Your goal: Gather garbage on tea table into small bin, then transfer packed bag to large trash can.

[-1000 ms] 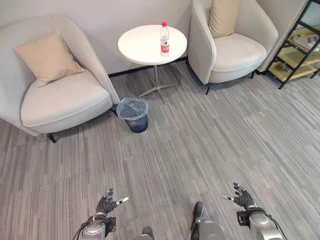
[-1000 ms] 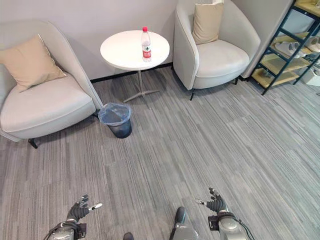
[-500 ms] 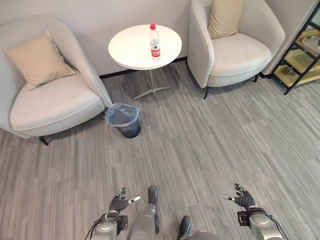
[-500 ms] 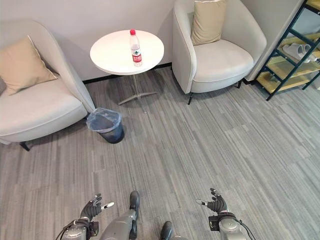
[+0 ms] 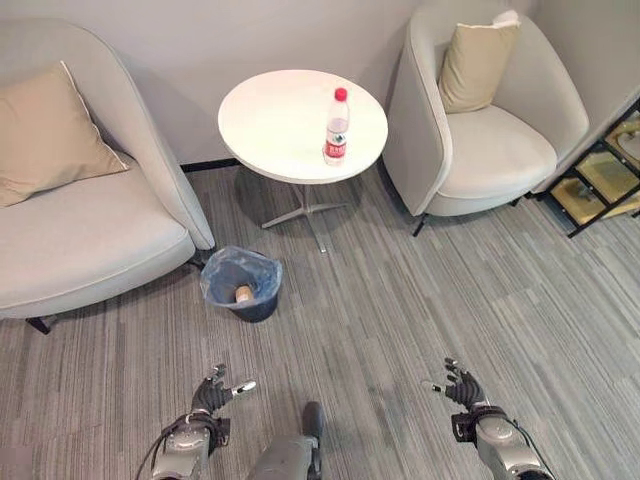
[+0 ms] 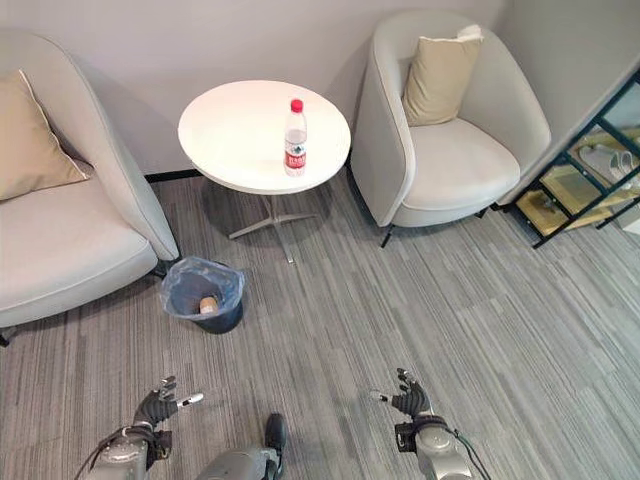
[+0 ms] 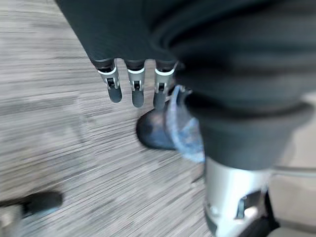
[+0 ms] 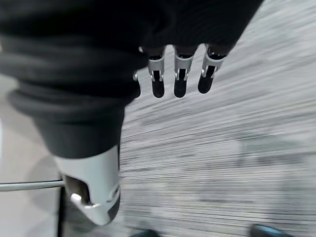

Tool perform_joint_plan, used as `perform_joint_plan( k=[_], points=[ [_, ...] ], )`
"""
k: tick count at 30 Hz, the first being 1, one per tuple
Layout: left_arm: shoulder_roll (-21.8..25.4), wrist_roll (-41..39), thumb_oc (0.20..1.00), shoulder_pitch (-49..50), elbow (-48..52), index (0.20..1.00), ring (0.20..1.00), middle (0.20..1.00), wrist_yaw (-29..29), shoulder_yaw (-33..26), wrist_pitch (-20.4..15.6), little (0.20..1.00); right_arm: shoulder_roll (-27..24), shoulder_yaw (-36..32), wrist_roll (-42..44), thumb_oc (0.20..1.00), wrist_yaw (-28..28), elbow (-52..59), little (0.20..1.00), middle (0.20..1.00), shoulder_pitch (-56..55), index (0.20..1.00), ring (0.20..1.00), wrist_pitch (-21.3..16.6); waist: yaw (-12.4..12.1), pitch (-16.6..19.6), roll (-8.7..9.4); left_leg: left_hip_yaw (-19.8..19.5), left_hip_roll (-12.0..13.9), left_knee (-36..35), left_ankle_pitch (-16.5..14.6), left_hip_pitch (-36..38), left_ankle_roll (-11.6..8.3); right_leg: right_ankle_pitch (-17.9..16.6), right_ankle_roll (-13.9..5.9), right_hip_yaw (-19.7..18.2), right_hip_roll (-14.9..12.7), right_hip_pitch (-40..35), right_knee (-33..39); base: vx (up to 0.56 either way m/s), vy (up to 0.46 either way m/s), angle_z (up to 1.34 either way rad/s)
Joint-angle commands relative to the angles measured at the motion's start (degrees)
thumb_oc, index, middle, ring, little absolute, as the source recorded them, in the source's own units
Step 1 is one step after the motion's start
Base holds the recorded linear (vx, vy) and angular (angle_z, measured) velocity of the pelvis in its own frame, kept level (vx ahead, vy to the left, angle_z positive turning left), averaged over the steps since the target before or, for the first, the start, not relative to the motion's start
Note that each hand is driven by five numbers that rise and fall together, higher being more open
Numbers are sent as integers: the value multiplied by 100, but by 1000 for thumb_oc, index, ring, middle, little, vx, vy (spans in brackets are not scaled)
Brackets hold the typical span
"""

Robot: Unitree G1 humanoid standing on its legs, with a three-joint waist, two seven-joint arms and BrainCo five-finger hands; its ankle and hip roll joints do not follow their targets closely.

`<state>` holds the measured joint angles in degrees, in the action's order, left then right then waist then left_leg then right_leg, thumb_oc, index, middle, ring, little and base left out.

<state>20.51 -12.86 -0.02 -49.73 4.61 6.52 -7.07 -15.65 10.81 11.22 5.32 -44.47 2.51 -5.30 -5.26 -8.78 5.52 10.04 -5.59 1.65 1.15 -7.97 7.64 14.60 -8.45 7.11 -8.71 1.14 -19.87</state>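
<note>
A clear plastic water bottle with a red cap and red label [image 5: 337, 127] stands upright on the round white tabletop [image 5: 280, 130] between two pale grey armchairs, toward the tabletop's right side. On the grey striped carpet [image 5: 400, 290] just near and left of the table's metal foot sits a small dark bin lined with a bluish translucent bag [image 5: 241, 285]; the head views look into it and show a small tan, roundish piece of rubbish [image 5: 242, 293] lying at the bottom, which the left wrist view does not reveal, showing the bin [image 7: 165, 126] from the side past the fingertips.

The robot's left hand [image 5: 213, 394] hangs low at the near left over bare carpet, well apart from the bin, fingers spread and relaxed, holding and touching nothing. The right hand [image 5: 461, 386] hangs at the near right in the same manner, fingers splayed, also empty; its wrist view shows straight dark-tipped fingers [image 8: 180, 81] over carpet.

The left armchair [image 5: 90, 230], carrying a beige square cushion [image 5: 45, 135], is cut off at the left edge. The right armchair [image 5: 490, 130] holds a beige cushion [image 5: 476, 65] propped against its back. A black-framed shelf unit with wooden shelves [image 6: 585, 170] is clipped at the right edge; pale objects on it are too small to identify.
</note>
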Motion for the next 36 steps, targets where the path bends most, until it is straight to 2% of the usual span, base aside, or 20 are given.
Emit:
perform_joint_plan(
  k=[1,4,6,7,8,10,13,14,15,16,19,22,24,27,28,29,31,33,36],
  points=[
    [-73,-101,1000,202,184,1000,1000,1000,54,31,-161,1000,-437,92,-10,1000,-8,186,1000,1000,8,1000,1000,-130,150,-132,-286,-394,515,330,-557,58,-649,-773,206,165,357,440,958,281,34,-9],
    [-110,-90,1000,189,171,1000,1000,1000,46,44,-152,1000,-465,94,-18,1000,-12,177,1000,1000,17,1000,1000,-119,279,-256,-340,-476,498,264,-648,343,-651,-910,206,215,365,669,1110,190,-10,16],
    [-219,-55,1000,186,-16,1000,1000,1000,55,20,-161,1000,-459,91,-99,1000,-32,276,1000,1000,-42,1000,1000,-105,440,-379,-366,-665,419,144,-840,843,-718,-1309,99,346,306,1157,1631,438,-105,42],
    [-222,-55,1000,186,-16,1000,1000,1000,55,20,-162,1000,-463,91,-99,1000,-32,278,1000,1000,-43,1000,1000,-104,446,-393,-379,-674,430,140,-848,865,-721,-1304,99,357,316,1131,1636,655,-208,21],
    [-257,-41,1000,196,-119,1000,1000,1000,42,20,-180,1000,-497,75,-166,1000,-38,309,1000,1000,-111,1000,1000,-107,513,-413,-373,-882,372,165,-1058,1126,-768,-1460,37,219,253,1221,1714,437,-178,8],
    [-290,-7,1000,240,-106,1000,1000,1000,50,16,-188,1000,-501,72,-156,1000,-38,333,1000,1000,-163,1000,1000,-128,516,-388,-355,-920,357,204,-1159,1192,-792,-1543,80,169,236,1158,1750,342,-158,46],
    [-404,-9,1000,287,-177,1000,1000,1000,7,68,-160,1000,-558,22,-155,1000,-27,322,1000,1000,-194,1000,1000,-185,555,-263,-420,-953,577,470,-1228,1186,-981,-1569,204,312,236,1036,1750,257,-192,69],
    [-437,-44,1000,295,-198,1000,1000,1000,-13,75,-166,1000,-590,7,-120,1000,-18,355,1000,1000,-214,1000,1000,-245,567,-242,-451,-848,720,654,-1082,1124,-1102,-1504,258,405,259,956,1776,249,-259,73],
    [-457,-44,1000,263,-203,1000,1000,1000,-45,118,-133,1000,-655,-3,-84,1000,-4,391,1000,1000,-231,1000,1000,-253,579,-288,-466,-681,923,1241,-807,842,-1211,-1368,383,531,292,752,1834,188,-199,74],
    [-457,-44,1000,261,-204,1000,1000,1000,-45,118,-133,1000,-655,-3,-83,1000,-5,390,1000,1000,-230,1000,1000,-254,587,-287,-471,-692,929,1269,-819,824,-1215,-1368,387,541,296,752,1837,141,-155,61],
    [-460,-65,1000,212,-189,1000,1000,1000,-69,156,-108,1000,-689,-33,-23,1000,17,348,1000,1000,-289,1000,1000,-215,563,-369,-452,-541,1142,1802,-480,530,-1220,-1103,560,611,436,348,1957,176,-138,26],
    [-457,-43,1000,140,-222,1000,1000,1000,-72,222,-90,1000,-697,-74,42,1000,27,243,1000,1000,-316,1000,1000,-206,521,-399,-392,-360,1096,1541,-697,234,-1140,-933,560,708,415,78,2060,210,-60,18],
    [-448,-11,1000,100,-268,1000,1000,1000,-81,260,-80,1000,-698,-83,74,1000,30,172,1000,1000,-313,1000,1000,-210,502,-378,-382,-306,1042,1145,-644,103,-1161,-864,537,768,404,-32,2102,196,12,34],
    [-434,20,1000,98,-288,1000,1000,1000,-77,295,-66,1000,-691,-71,88,1000,66,115,1000,1000,-301,1000,1000,-205,393,-348,-432,-212,1041,563,-29,-360,-1263,-720,523,839,512,-300,2204,222,41,29],
    [-424,30,1000,120,-270,1000,1000,1000,-78,293,-57,1000,-692,-70,72,1000,71,134,1000,1000,-309,1000,1000,-190,365,-363,-436,-177,1040,374,86,-364,-1291,-663,522,841,534,-408,2213,341,104,17],
    [-418,56,1000,142,-321,1000,1000,1000,-76,284,-43,1000,-673,-59,43,1000,93,173,1000,1000,-352,1000,1000,-177,321,-360,-444,-8,1070,93,275,-515,-1315,-549,501,854,573,-589,2206,326,132,11],
    [-407,65,1000,163,-338,1000,1000,1000,-71,252,-36,1000,-645,-73,5,1000,105,200,1000,1000,-390,1000,1000,-159,292,-325,-442,146,1130,-15,370,-605,-1320,-463,469,839,575,-750,2180,357,203,10],
    [-398,93,1000,205,-329,1000,1000,1000,-88,206,-21,1000,-619,-86,-50,1000,81,258,1000,1000,-432,1000,1000,-130,270,-290,-439,238,1164,-3,403,-554,-1283,-403,440,798,562,-885,2133,319,219,12],
    [-364,150,1000,217,-414,1000,1000,1000,-102,166,15,1000,-471,-87,-109,1000,41,210,1000,1000,-413,1000,1000,-105,257,-132,-312,306,1045,315,161,-499,-1096,-367,269,764,273,-963,1843,300,247,3]
  ],
)
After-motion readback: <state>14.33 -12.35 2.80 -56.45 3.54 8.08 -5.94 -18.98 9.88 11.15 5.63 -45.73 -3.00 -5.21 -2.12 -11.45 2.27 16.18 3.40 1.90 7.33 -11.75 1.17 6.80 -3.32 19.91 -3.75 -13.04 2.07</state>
